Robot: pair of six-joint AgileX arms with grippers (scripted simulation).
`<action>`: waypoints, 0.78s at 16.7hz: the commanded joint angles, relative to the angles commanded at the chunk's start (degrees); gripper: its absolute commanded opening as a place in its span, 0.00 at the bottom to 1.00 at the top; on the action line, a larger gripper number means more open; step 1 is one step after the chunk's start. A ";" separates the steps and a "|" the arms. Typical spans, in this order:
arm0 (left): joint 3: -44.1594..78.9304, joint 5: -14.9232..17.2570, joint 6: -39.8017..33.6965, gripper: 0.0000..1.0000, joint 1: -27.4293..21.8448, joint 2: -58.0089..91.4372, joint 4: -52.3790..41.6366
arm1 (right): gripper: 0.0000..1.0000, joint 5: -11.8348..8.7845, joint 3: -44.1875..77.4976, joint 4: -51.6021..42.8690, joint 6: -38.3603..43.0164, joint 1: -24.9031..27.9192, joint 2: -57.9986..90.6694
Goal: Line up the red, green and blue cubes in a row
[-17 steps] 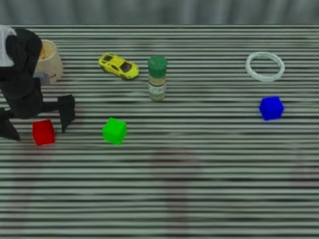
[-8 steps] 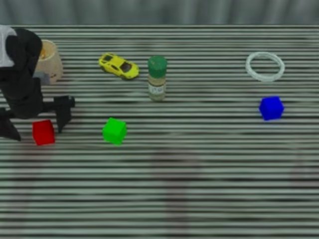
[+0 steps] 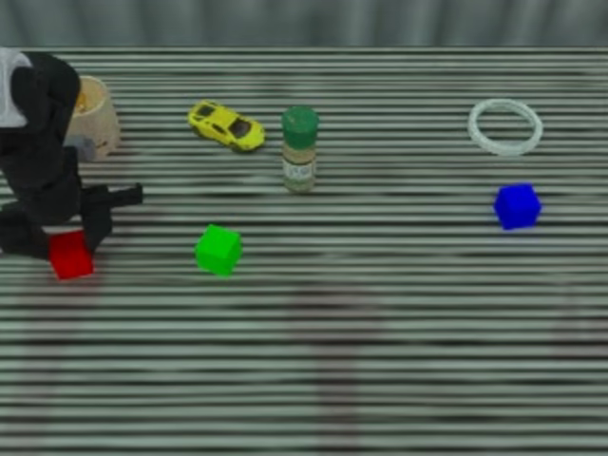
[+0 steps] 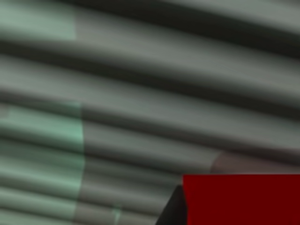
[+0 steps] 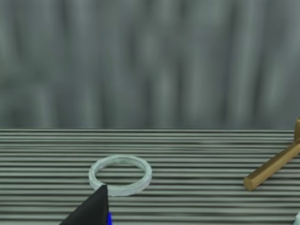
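The left hand [image 3: 59, 233] has closed in over the last second and now pinches the red cube [image 3: 70, 256] at the surface's far left, so the grasp looks made. That cube lies close to the left edge. The green cube [image 3: 218, 250] sits to its right and the blue cube [image 3: 517, 205] well apart, with bare surface [image 3: 380, 361] between for a row. The right hand is out of the top view.

Rendered simulation tabletop: striped table [image 3: 399, 380], mottled grey-green backdrop [image 5: 150, 61], plain solid-colour cubes.
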 joint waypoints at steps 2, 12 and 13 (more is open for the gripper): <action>0.00 0.00 0.00 0.00 0.00 0.00 0.00 | 1.00 0.00 0.00 0.00 0.00 0.00 0.00; 4.51 -0.59 0.27 0.00 0.64 -4.85 -7.68 | 1.00 0.00 0.00 0.00 0.00 0.00 0.00; 5.69 -0.60 0.24 0.00 0.81 -5.74 -10.05 | 1.00 0.00 0.00 0.00 0.00 0.00 0.00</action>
